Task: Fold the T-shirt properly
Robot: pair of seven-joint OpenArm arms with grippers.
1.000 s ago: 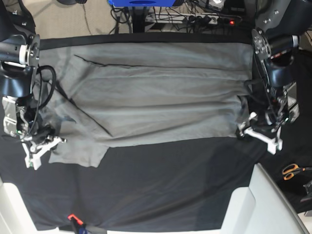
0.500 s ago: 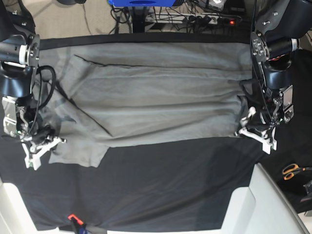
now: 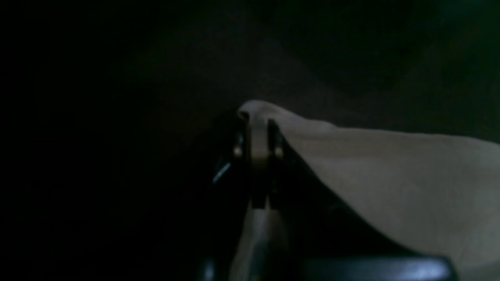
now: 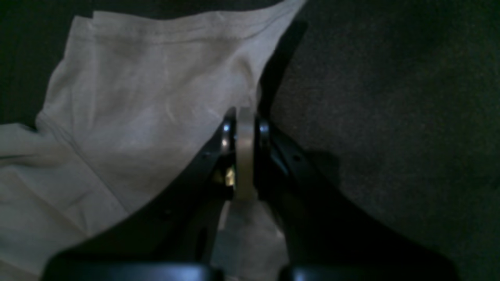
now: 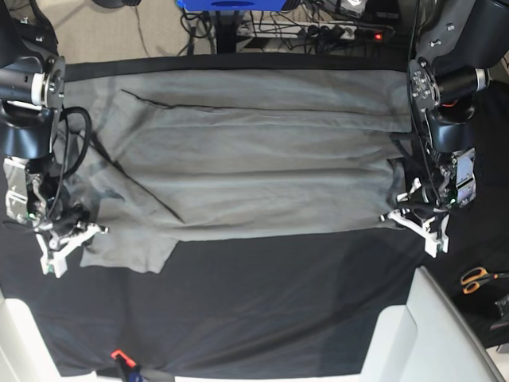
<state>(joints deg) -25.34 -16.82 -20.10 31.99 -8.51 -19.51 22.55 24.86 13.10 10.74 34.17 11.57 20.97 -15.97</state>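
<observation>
The grey T-shirt [image 5: 254, 159] lies spread out across the black table cloth [image 5: 262, 310], with one sleeve [image 5: 131, 251] at the lower left in the base view. My left gripper [image 5: 400, 216] is at the shirt's lower right corner. In the left wrist view it [image 3: 258, 130] is shut on a raised fold of the shirt's edge [image 3: 390, 175]. My right gripper [image 5: 78, 235] is at the sleeve's left edge. In the right wrist view it [image 4: 245, 128] is shut on the sleeve fabric [image 4: 136, 97], low over the cloth.
Orange-handled scissors [image 5: 477, 278] lie on the cloth at the far right. A white surface [image 5: 433, 334] borders the front right corner. An orange clip [image 5: 119, 355] sits at the front edge. Cables and a power strip [image 5: 334, 32] lie beyond the table's far edge.
My left gripper has barely moved, but has closed on the shirt's corner. My right gripper has stayed almost still at the sleeve.
</observation>
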